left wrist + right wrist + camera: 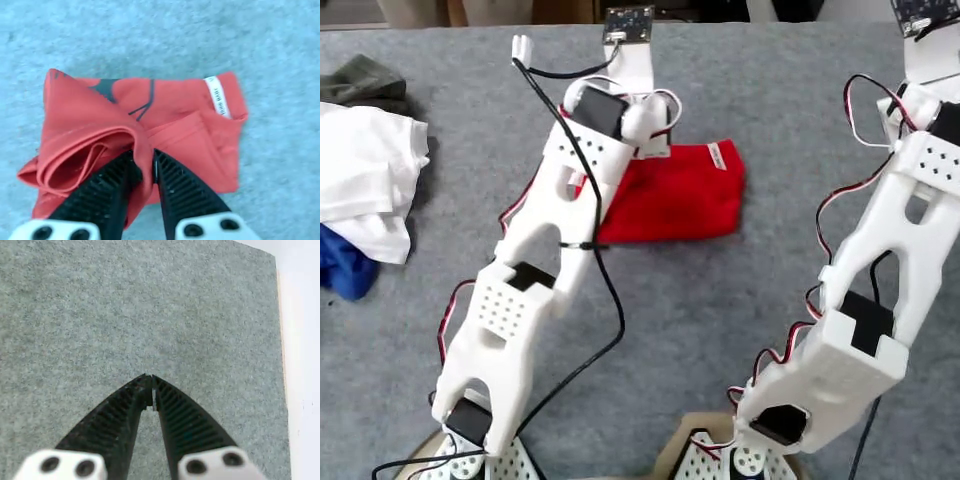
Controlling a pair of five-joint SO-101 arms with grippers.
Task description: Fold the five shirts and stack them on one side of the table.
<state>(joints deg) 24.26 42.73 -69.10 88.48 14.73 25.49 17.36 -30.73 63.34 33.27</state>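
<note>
A red shirt lies folded near the middle back of the grey table, partly under the left arm. In the left wrist view the red shirt shows a white label and a dark print, and my left gripper is shut on a lifted fold of its fabric. My right gripper is shut with nothing in it, above bare grey felt near the table's right edge. A white shirt, a blue shirt and a dark green shirt lie bunched in a pile at the far left.
The grey felt table top is bare between the arms and in front of the red shirt. Red, black and white cables run along both arms. The table's right edge meets a pale surface.
</note>
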